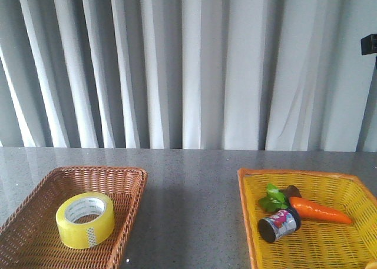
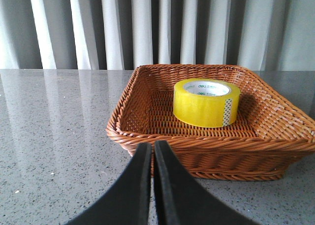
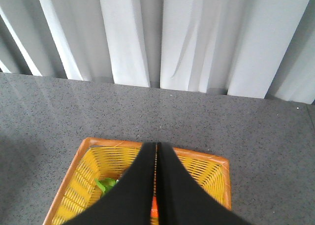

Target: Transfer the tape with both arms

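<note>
The yellow tape (image 1: 85,219) lies flat in the brown wicker basket (image 1: 123,178) at the table's left. The left wrist view shows the tape (image 2: 206,102) inside that brown basket (image 2: 147,136), beyond the basket's near rim. My left gripper (image 2: 152,148) is shut with nothing in it, short of the basket. My right gripper (image 3: 156,147) is shut and empty, above the yellow basket (image 3: 206,161). Only a bit of my right arm shows in the front view, at the upper right edge.
The yellow plastic basket (image 1: 250,186) at the right holds a toy carrot (image 1: 318,210) with green leaves (image 1: 272,197) and a small printed can (image 1: 278,225). Grey speckled tabletop (image 1: 191,210) lies between the baskets. White curtains (image 1: 188,63) hang behind.
</note>
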Robot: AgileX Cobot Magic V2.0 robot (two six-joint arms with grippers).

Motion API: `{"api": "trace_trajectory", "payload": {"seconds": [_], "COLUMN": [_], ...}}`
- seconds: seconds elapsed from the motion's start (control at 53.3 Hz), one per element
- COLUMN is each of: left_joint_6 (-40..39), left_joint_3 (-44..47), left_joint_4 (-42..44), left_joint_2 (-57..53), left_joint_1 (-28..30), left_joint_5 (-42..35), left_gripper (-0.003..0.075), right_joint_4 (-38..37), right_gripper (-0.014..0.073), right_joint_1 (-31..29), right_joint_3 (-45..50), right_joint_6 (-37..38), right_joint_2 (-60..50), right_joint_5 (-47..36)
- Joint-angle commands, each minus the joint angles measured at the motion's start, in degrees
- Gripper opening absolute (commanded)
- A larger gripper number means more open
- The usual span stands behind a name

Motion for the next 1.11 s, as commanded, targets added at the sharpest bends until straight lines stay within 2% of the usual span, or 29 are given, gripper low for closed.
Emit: {"api": "trace_trajectory", "payload": {"seconds": [0.0, 0.412, 0.506, 0.712, 0.787, 0.937, 1.087], "left_joint_6": [0.1, 0.1, 0.1, 0.1, 0.1, 0.1, 0.1], "left_joint_3": [-1.3, -1.3, -1.3, -1.3, -1.3, -1.3, -1.3], "left_joint_4": [-0.6, -0.6, -0.6, -0.6, -0.6, -0.6, -0.6], "left_joint_2": [-1.0, -1.0, -1.0, -1.0, -1.0, -1.0, -1.0], "left_joint_1": [0.0, 0.0, 0.0, 0.0, 0.0, 0.0, 0.0], "left_joint_5": [-4.8, -4.8, -4.8, -4.8, -4.8, -4.8, -4.8], "left_gripper": [-0.0006, -0.0006, -0.0006, -0.0006, -0.0006, -0.0006, -0.0006], "right_joint_4": [0.2, -1.5, -1.6, -1.2, -1.8, -2.4, -3.7], "right_gripper": [-0.0008, -0.0008, -0.0008, -0.0008, -0.0008, -0.0008, -0.0008], "right_joint_1": [-0.3, 0.5, 0.5, 0.5, 0.5, 0.5, 0.5], "right_joint_3": [-1.5, -1.4, 3.0, 30.8, 43.8, 65.7, 81.1], "right_joint_6": [-0.6, -0.7, -0.8, 4.2, 6.8, 6.8, 6.8], "right_joint_2": [-1.7, -2.6, -5.3, -17.3, -24.6, -39.8, -53.3], "right_joint_5": [-3.8, -4.0, -6.7, -28.5, -35.8, -53.3, -61.0]}}
